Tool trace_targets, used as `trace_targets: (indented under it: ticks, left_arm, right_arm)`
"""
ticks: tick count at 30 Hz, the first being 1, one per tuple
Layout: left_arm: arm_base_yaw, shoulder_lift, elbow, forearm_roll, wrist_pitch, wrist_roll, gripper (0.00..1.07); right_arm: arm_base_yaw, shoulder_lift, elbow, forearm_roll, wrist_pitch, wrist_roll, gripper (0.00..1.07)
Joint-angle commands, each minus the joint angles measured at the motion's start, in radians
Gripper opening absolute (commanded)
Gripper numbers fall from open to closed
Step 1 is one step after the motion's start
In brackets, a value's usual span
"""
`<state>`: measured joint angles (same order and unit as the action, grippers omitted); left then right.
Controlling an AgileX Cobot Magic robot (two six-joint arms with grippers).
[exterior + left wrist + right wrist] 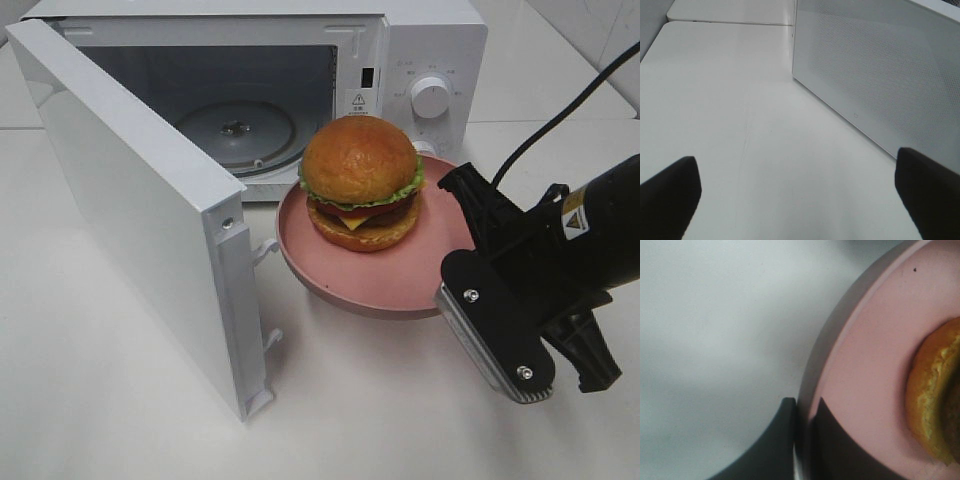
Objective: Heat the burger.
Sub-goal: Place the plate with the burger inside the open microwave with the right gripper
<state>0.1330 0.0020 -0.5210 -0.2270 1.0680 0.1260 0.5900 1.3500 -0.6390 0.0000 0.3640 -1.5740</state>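
The burger (361, 182), with its glossy golden bun, green lettuce and dark filling, sits on a pink plate (400, 275) held just above the table in front of the open microwave (440, 45). My right gripper (448, 292) is shut on the plate's near right rim. In the right wrist view its two dark fingers (835, 450) pinch the rim of the plate (865, 365), and the burger's bun edge (932, 390) shows beside them. My left gripper (800, 200) is open with nothing between its fingers, low over the table beside the microwave door (875, 75).
The microwave door (130, 200) swings wide to the left, reaching toward the table's front. The glass turntable (235, 130) lies inside the cavity. A control knob (430, 97) is on the right panel. A black cable (570, 110) trails behind the right arm.
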Motion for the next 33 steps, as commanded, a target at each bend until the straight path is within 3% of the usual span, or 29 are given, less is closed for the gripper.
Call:
trace_targets:
  ticks: [1,11,33]
  left_arm:
    - [-0.006,0.0,0.001,-0.004,0.004,-0.002,1.0]
    - [-0.006,0.0,0.001,-0.004,0.004,-0.002,1.0]
    - [-0.006,0.0,0.001,-0.004,0.004,-0.002,1.0]
  right_arm:
    - [0.023,0.037,-0.046,-0.019,-0.066,0.037,0.0]
    - [0.08,0.145,-0.144,-0.019,-0.09,0.048,0.0]
    - [0.08,0.315,-0.357,0.011,-0.045,0.038,0.0]
